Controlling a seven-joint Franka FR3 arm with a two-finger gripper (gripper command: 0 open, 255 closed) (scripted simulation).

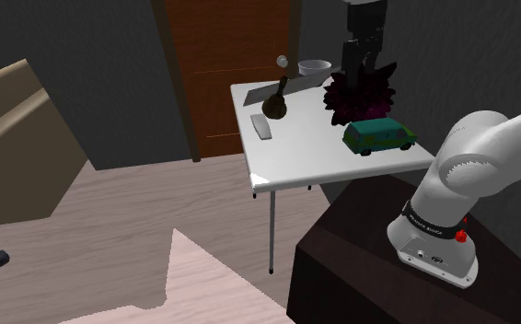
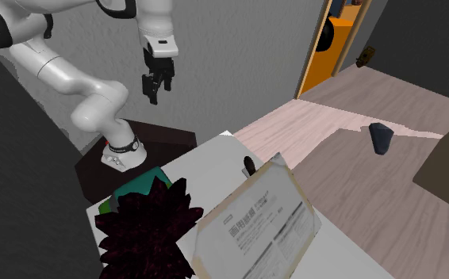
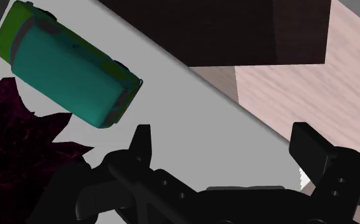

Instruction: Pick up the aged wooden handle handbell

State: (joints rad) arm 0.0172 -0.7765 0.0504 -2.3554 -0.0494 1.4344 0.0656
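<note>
Gripper (image 3: 223, 137) first: how does it stand?

— Its two black fingers are spread apart, and nothing is between them. It hangs high above the white table (image 1: 314, 155), over the dark purple spiky plant (image 1: 360, 92). The teal toy van (image 1: 379, 135) is just beside the plant, on the side toward the stand (image 1: 341, 276).

— And the handbell?

— The handbell (image 1: 275, 99) is on the far part of the table, toward the shoulder view's left and well apart from the gripper. It is dark, with a wide body below and a thin handle that leans up toward the brown door (image 1: 231, 64). A flat grey bar (image 1: 261, 126) lies just beside it, and a pale bowl (image 1: 314, 67) is near.

— How will it handle?

— I judge it stiff and bottom-heavy, perhaps a little smooth. I would take the handle low, close to the body, with the fingers across it, so that the body does not swing. The grey bar is close, so coming from above seems safer.
</note>
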